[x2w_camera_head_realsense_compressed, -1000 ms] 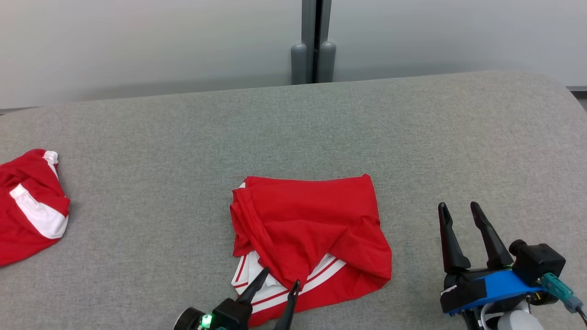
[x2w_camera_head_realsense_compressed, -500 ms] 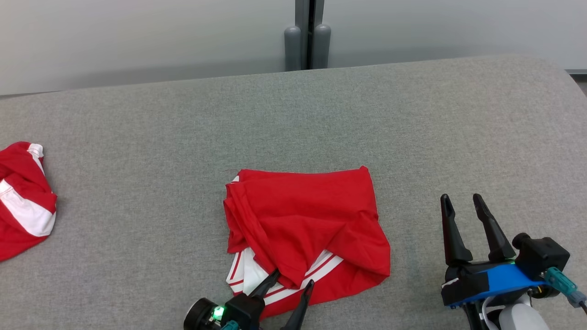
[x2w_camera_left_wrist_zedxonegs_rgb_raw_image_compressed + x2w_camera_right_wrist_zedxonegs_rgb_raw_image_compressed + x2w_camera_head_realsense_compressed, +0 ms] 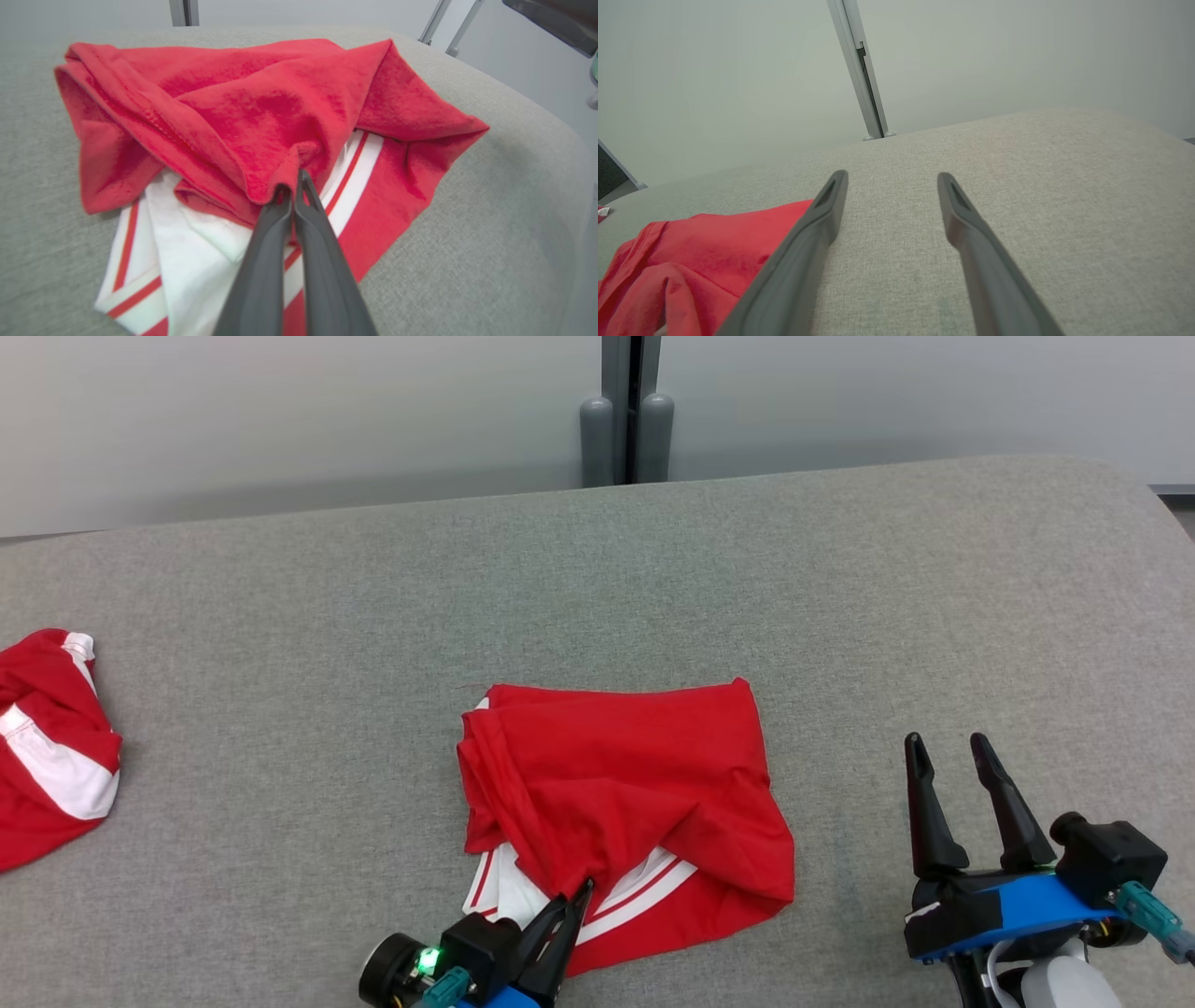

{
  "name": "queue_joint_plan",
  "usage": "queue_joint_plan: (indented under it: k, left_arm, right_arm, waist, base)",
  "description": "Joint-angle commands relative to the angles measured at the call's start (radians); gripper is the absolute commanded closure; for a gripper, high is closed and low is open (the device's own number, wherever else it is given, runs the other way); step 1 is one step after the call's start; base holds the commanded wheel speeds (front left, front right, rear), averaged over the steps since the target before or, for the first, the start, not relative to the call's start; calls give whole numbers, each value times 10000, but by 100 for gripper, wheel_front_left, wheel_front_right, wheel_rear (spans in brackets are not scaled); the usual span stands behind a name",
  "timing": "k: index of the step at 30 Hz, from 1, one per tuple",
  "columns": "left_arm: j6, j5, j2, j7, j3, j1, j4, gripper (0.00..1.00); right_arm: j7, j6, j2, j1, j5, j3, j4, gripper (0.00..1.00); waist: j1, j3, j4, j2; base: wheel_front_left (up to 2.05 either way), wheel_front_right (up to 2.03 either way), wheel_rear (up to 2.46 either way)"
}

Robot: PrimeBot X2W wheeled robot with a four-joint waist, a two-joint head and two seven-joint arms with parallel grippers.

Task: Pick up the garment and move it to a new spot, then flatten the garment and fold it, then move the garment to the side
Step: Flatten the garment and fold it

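Garment (image 3: 625, 784): red, with white trim bearing red stripes; loosely folded into a rough square near the middle of the grey padded surface (image 3: 840, 569), toward its near edge; white trim exposed at the near-left corner under a drooping red flap. Left gripper (image 3: 583, 889): at the garment's near edge, directly on the lowest tip of that flap; fingers pressed together and pinching a small pucker of red cloth, seen plainly in the left wrist view; fingers slant up and to the right in the head view, low over the white trim; wrist enters from the bottom edge, a green light lit on it. Right gripper (image 3: 947, 742): to the right of the garment and well apart from it; fingers spread, nothing between them, pointing away from the robot with a slight lean to the left; blue housing behind; raised clear of the surface. Second red-and-white garment (image 3: 47, 747): bunched at the far left edge, well apart from both grippers.
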Motion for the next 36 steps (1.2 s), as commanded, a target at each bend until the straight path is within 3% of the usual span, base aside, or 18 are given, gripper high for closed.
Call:
queue_joint_plan:
  k: [1,9,18,24,26,27,28,29,30,36]
  left_arm:
    - [-20,-8,106,-24,84,52,-83,100]
    - [79,206,638,-9,128,548,-1036,100]
    - [554,177,1455,635,234,1348,-2596,100]
    - [816,-132,1645,818,424,1976,-2985,100]
    - [670,-242,1633,930,307,2061,-2996,100]
    - [648,-241,1635,915,254,2063,-2988,65]
    - [664,-222,1603,846,236,2027,-3002,52]
    - [677,-269,1534,807,235,1998,-2988,5]
    - [688,-300,1489,736,245,1954,-2947,0]
    - [912,-227,1256,202,549,1649,-3142,0]
  right_arm:
    - [-40,6,-6,65,36,-40,20,0]
    - [-40,6,-9,207,23,-184,100,0]
    - [-40,6,-7,329,-124,-389,219,0]
    - [-40,6,-7,355,-167,-515,372,0]
    - [-40,6,-7,380,-198,-572,415,0]
    - [-40,6,-7,386,-214,-575,441,0]
    - [-40,6,-7,377,-229,-587,467,0]
    - [-40,6,-7,355,-235,-591,491,0]
    - [-40,6,-7,331,-237,-584,517,0]
    - [-40,6,-7,228,-269,-565,572,0]
  waist:
    - [1,-27,40,-1]
    - [1,-205,296,-1]
    - [1,-247,497,-1]
    - [1,-189,528,-1]
    - [1,-178,581,-1]
    - [1,-178,599,-1]
    - [1,-175,613,-1]
    - [1,-178,627,-1]
    - [1,-191,639,-1]
    - [1,-314,668,-1]
  base:
    - [0,0,0]
    - [0,0,0]
    - [0,0,0]
    - [0,0,0]
    - [0,0,0]
    - [0,0,0]
    - [0,0,0]
    - [0,0,0]
    - [0,0,0]
    - [0,0,0]
